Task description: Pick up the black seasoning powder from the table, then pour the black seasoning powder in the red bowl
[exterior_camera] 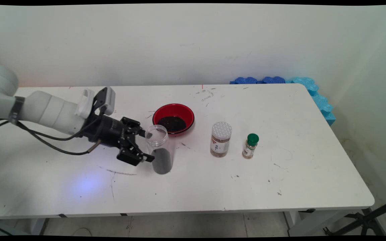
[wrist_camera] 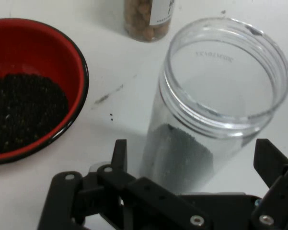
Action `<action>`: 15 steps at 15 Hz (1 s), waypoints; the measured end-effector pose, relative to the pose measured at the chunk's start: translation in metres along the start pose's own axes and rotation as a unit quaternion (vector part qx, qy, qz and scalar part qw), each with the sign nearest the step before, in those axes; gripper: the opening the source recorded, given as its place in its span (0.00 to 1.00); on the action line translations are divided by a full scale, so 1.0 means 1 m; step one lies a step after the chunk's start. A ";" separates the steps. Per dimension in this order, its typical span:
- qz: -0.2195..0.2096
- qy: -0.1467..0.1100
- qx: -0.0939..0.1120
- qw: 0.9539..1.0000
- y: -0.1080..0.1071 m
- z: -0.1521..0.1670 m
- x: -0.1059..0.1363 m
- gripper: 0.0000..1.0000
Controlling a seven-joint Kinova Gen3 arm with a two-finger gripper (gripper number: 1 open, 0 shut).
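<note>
Jaws (exterior_camera: pixel 147 146) spread around a lidless clear jar (exterior_camera: pixel 159 149), dark grains inside.

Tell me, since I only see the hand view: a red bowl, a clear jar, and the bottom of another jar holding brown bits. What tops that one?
Observer: The brown-filled jar has a silvery lid.
Operator: Anything past it?
Observer: A small green-capped bottle stands to its right, apart from it.
Operator: And farther off?
Observer: Blue foam pieces line the far right corner of the table.
</note>
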 end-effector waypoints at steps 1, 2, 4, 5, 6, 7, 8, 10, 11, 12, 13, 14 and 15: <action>-0.001 0.002 -0.001 1.000 -0.001 0.003 0.000 1.00; -0.001 0.003 -0.001 1.000 -0.001 0.007 0.001 1.00; -0.001 0.006 -0.002 1.000 -0.003 0.013 0.001 1.00; -0.001 0.007 -0.002 1.000 -0.004 0.015 0.002 1.00; -0.002 0.009 -0.002 1.000 -0.004 0.018 0.002 1.00; -0.002 0.010 -0.003 1.000 -0.005 0.019 0.002 1.00; -0.002 0.010 -0.003 1.000 -0.005 0.020 0.003 1.00; -0.006 0.011 -0.006 1.000 -0.005 0.022 0.003 0.00; -0.007 0.012 -0.009 1.000 -0.005 0.022 0.003 0.00; -0.006 0.012 -0.012 1.000 -0.004 0.022 0.003 0.00; -0.005 0.012 -0.014 1.000 -0.004 0.022 0.003 0.00; -0.003 0.012 -0.017 1.000 -0.004 0.020 0.004 0.00; 0.000 0.012 -0.021 1.000 -0.003 0.018 0.005 0.00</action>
